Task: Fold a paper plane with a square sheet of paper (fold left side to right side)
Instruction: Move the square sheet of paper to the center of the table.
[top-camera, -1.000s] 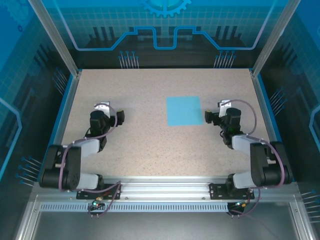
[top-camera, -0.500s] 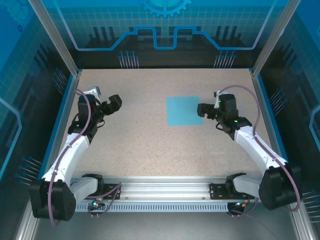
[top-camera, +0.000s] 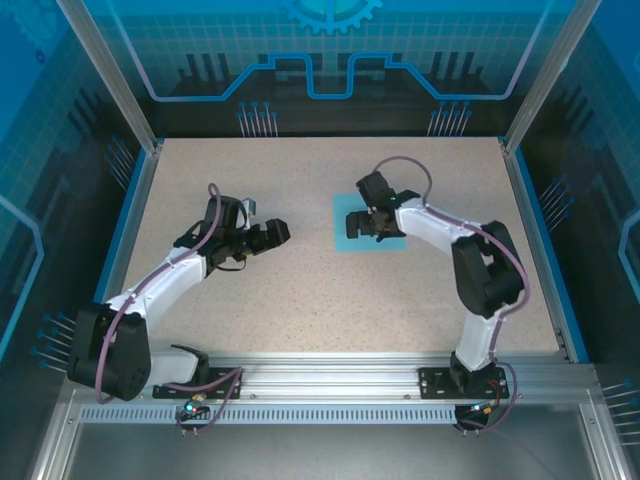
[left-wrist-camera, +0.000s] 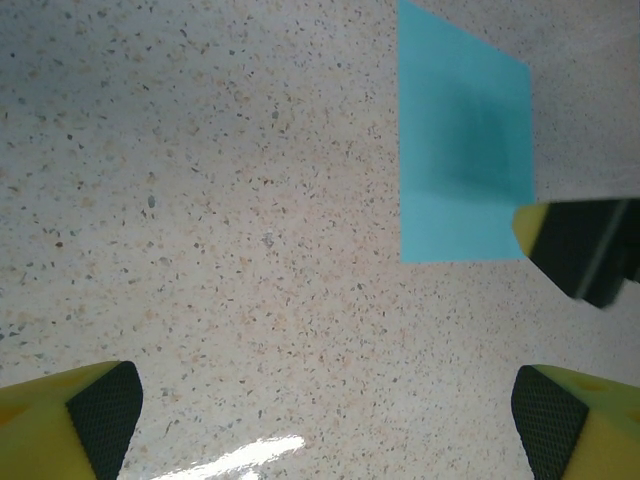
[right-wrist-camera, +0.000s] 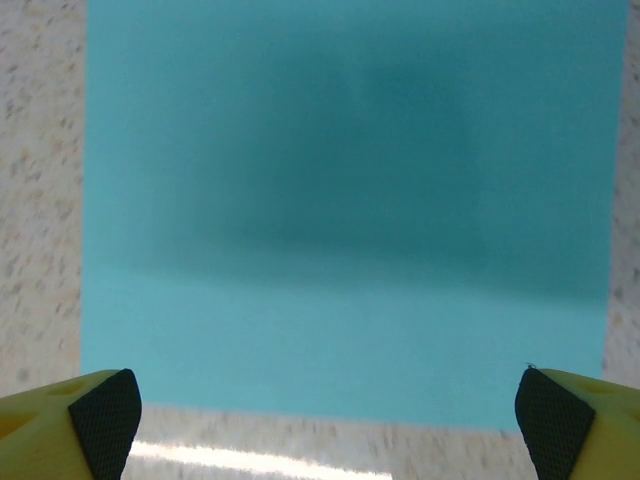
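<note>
Top external view: the square sheet of paper (top-camera: 343, 242) lies flat on the tabletop (top-camera: 300, 300), right of centre; the right claw (top-camera: 354, 224) hangs over it, and the left claw (top-camera: 281, 232) hangs over bare surface near its left edge. Left wrist view: the left claw (left-wrist-camera: 320, 430) stands with fingers wide apart and empty, the sheet (left-wrist-camera: 460, 150) ahead of it. Right wrist view: the right claw (right-wrist-camera: 325, 420) is spread wide, gripping nothing, directly above the sheet (right-wrist-camera: 345, 220).

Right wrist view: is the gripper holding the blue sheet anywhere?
No. The right gripper is open above the square sheet of paper, which lies flat; the left gripper is open over the table.
</note>
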